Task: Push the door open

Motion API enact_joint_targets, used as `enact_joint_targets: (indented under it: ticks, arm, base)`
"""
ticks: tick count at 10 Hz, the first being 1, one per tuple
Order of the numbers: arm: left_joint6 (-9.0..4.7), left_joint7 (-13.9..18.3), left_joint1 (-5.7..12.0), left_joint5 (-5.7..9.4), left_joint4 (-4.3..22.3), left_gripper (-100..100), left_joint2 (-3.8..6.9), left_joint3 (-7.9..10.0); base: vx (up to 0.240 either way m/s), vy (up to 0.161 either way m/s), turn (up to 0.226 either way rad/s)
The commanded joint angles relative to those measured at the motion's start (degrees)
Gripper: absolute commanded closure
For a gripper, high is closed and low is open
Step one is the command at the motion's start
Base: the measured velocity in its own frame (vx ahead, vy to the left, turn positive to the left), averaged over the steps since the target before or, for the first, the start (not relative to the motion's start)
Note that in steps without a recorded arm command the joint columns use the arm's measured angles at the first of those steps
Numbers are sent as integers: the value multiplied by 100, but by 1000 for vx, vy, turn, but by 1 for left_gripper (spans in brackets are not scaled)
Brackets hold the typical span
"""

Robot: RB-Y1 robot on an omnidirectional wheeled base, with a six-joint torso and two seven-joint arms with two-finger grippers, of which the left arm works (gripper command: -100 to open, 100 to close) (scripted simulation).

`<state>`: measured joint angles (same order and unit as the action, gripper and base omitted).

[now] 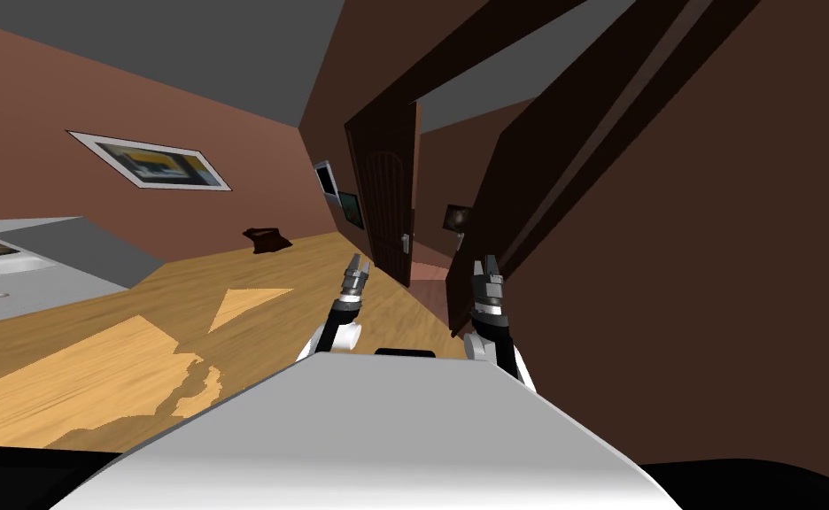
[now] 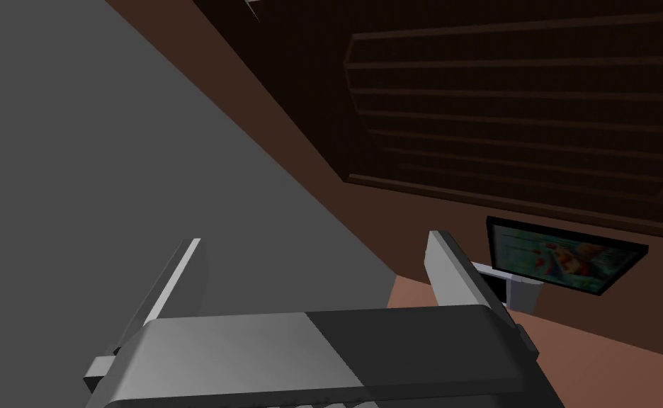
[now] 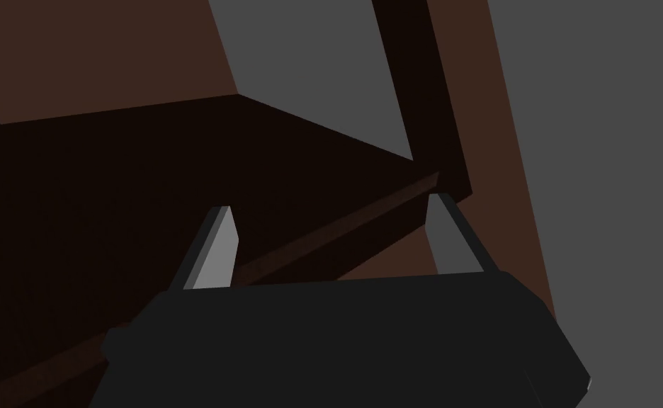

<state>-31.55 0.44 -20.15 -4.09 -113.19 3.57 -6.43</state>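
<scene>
Head view: dark door is being faced, ajar; left gripper and right gripper are being held wide-fingered before it, seemingly not touching.

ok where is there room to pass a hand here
Free: the gap between the dark brown panelled door and the dark brown frame post, and the bare wooden floor beside the left tool. Crowded: the right tool sits close to that post.
</scene>
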Motion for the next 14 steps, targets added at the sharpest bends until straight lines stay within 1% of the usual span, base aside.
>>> enact_joint_targets:
  ticks: [1, 6, 14]
  arm:
    - [79, 47, 159, -17, 178, -100, 21, -52]
    - [172, 194, 576, -70, 843, -100, 69, -241]
    - [332, 447, 1290, -162, 1983, -100, 88, -567]
  base:
    - [100, 68, -27]
    - [100, 88, -23]
    - [89, 90, -25]
